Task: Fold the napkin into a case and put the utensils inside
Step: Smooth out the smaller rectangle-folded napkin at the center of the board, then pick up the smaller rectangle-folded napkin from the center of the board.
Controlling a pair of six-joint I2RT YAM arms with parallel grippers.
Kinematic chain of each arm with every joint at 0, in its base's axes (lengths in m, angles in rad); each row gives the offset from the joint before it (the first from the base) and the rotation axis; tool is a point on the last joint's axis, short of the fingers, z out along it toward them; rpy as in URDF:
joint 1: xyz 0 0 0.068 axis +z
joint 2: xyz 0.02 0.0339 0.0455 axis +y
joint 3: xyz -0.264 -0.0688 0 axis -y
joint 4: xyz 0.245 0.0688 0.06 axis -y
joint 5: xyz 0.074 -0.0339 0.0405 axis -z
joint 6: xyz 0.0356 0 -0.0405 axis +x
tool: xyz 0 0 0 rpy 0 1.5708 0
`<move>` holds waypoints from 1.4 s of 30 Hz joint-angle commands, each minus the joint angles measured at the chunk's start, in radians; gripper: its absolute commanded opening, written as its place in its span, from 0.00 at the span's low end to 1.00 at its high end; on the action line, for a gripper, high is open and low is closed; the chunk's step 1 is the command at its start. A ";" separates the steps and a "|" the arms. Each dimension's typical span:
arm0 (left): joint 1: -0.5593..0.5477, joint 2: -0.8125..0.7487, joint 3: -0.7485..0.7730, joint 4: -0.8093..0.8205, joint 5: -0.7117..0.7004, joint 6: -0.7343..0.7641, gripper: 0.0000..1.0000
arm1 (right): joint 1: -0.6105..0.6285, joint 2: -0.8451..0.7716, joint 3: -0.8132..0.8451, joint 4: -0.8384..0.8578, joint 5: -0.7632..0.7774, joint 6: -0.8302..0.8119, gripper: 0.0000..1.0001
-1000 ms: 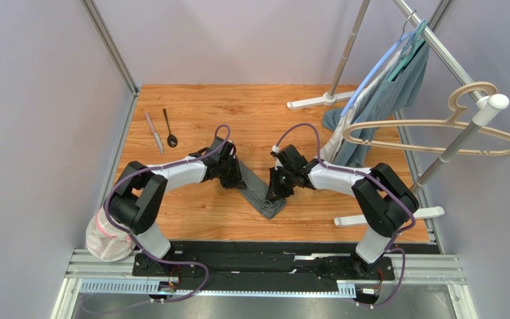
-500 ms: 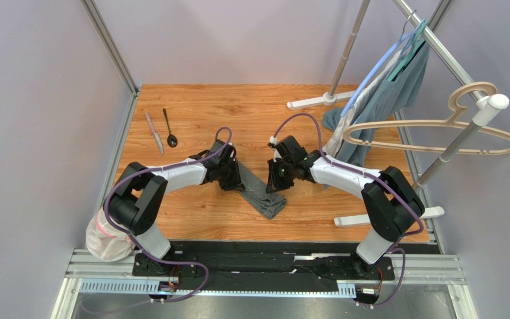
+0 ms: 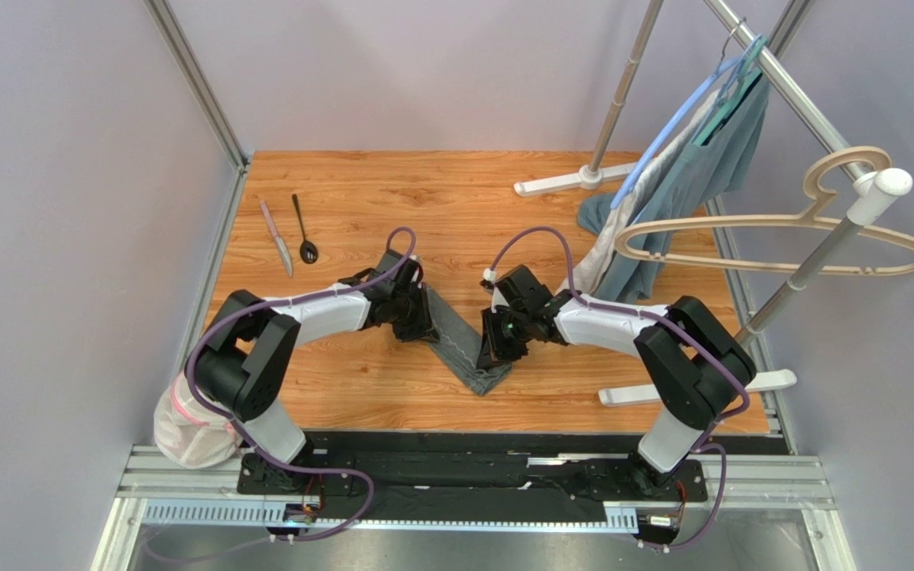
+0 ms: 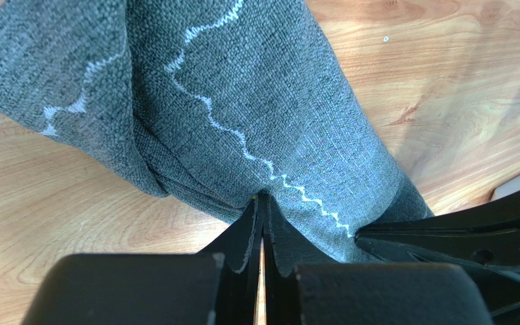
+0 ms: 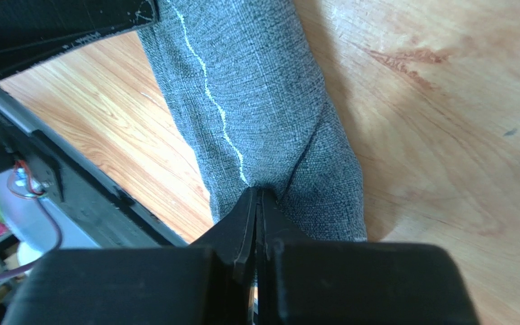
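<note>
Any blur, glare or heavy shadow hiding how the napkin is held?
Top external: evenly lit and sharp, but the napkin is small. Left wrist: weave crisp; left gripper dark, detail lost at its closed tips. Right wrist: weave crisp, table washed bright at right, right gripper likewise dark.

No readable text, label, brand mark, number or sign appears in any view. The only marking on the napkin (image 4: 276, 88) is a pale zigzag stitch line (image 4: 207, 107), which forms no characters.
</note>
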 commanded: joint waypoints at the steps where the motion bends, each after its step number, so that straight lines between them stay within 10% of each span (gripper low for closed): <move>1: 0.024 0.023 0.012 -0.052 -0.059 0.059 0.03 | 0.026 -0.039 0.035 -0.095 0.138 -0.126 0.00; 6: 0.027 0.021 0.002 -0.038 -0.036 0.062 0.02 | 0.089 -0.099 0.175 -0.218 0.278 -0.253 0.07; 13: 0.038 0.049 0.004 0.028 0.040 0.045 0.02 | 0.175 -0.067 0.235 -0.160 0.287 -0.445 0.50; 16: 0.047 0.066 0.001 0.048 0.077 0.039 0.02 | 0.189 -0.024 0.278 -0.163 0.267 -0.488 0.54; 35: 0.125 0.083 -0.070 0.192 0.254 -0.025 0.01 | 0.361 0.164 0.148 0.068 0.659 -0.591 0.62; 42: 0.191 0.011 -0.091 0.177 0.281 -0.047 0.02 | 0.379 0.237 0.097 0.127 0.718 -0.534 0.36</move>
